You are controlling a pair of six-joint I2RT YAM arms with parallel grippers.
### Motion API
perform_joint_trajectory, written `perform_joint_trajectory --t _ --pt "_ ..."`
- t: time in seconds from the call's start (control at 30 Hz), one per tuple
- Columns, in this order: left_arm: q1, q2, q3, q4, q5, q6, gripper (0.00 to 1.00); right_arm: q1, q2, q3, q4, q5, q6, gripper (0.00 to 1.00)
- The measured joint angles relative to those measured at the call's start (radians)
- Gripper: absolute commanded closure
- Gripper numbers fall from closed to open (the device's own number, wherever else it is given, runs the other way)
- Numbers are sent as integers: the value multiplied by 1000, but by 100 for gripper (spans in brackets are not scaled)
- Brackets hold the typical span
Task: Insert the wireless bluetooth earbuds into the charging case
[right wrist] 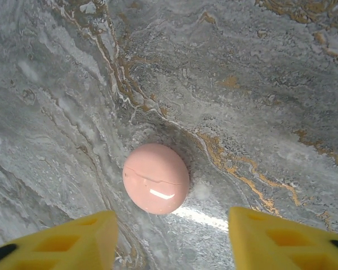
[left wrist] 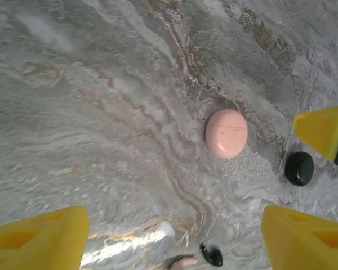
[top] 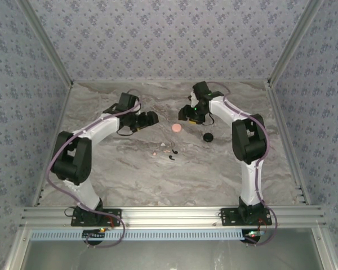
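Two tiny black earbuds [top: 172,154] lie loose on the marbled grey table [top: 129,169], close together near its middle, each a curved hook with a short stem. One earbud [left wrist: 211,255] shows in the left wrist view as a glossy dark lump at the bottom edge, with a small pale pink bit [left wrist: 183,261] touching or just beside it. One of the two charging cases [top: 208,136] is a small round black puck with a smooth shiny top, sitting to the right of the earbuds and apart from them, near the right arm's elbow. From the left wrist camera, the black case [left wrist: 299,168] lies just below a yellow finger of the other arm.

The other charging case, a pink disc [top: 176,128] similar in size, rests between the two grippers and beyond the earbuds. The right gripper [right wrist: 172,225] hangs right by the disc [right wrist: 156,178], fingers spread and holding nothing. The left gripper [left wrist: 174,216] also stands wide apart and empty, with the disc [left wrist: 226,133] ahead of it.
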State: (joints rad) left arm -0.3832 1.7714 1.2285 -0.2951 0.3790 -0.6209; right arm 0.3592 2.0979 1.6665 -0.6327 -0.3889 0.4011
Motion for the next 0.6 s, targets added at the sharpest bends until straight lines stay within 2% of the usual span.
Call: perform_joint_trajectory --t 0.17,0.6 --pt "-18 76 39 39 29 -48 31 -4 3 -2 11 -48 -4 65" --pt "-58 210 109 93 82 -124 40 -4 77 -17 24 -114 -2 69"
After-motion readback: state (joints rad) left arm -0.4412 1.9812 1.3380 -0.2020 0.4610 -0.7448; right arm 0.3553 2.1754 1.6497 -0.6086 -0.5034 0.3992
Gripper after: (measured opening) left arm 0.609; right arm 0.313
